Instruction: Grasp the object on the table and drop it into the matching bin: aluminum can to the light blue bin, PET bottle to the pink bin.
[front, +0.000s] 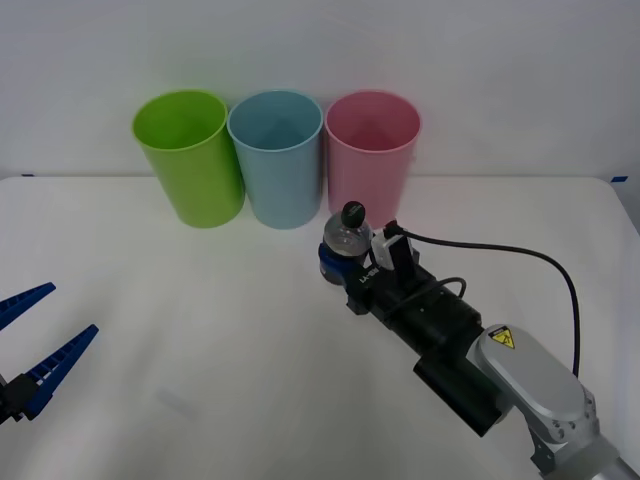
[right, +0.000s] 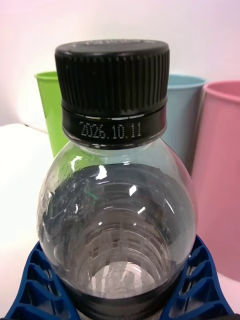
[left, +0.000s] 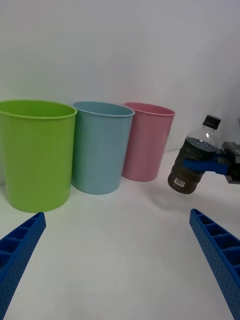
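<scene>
**Blue fingers hold the bottle, and the pink bin is straight beyond it**

Blue ribbed fingers of the right gripper (front: 338, 262) are clenched around the lower body of the PET bottle (front: 345, 238), one on each side, as the right wrist view shows (right: 117, 200). The bottle stands almost upright with its black cap on top, only a little tilted. In the left wrist view it hangs above the table (front: 200, 340) with a soft shadow below it, so it seems to be lifted and not resting.

Farther on, just behind the bottle, stands the pink bin (front: 371, 150). It is the last one on the robot's right in a row of three, next to the light blue bin (front: 275, 155), and then comes the lime green bin (front: 188, 155). The cap is lower than the pink rim — I judge that the bottle must rise first, then go forward and slightly to the right before release. The light blue bin is close beside, so a small drift to the left could be a risk.

The left gripper (front: 25, 345) waits open and empty at the near left of the table — well apart from the bottle.
</scene>
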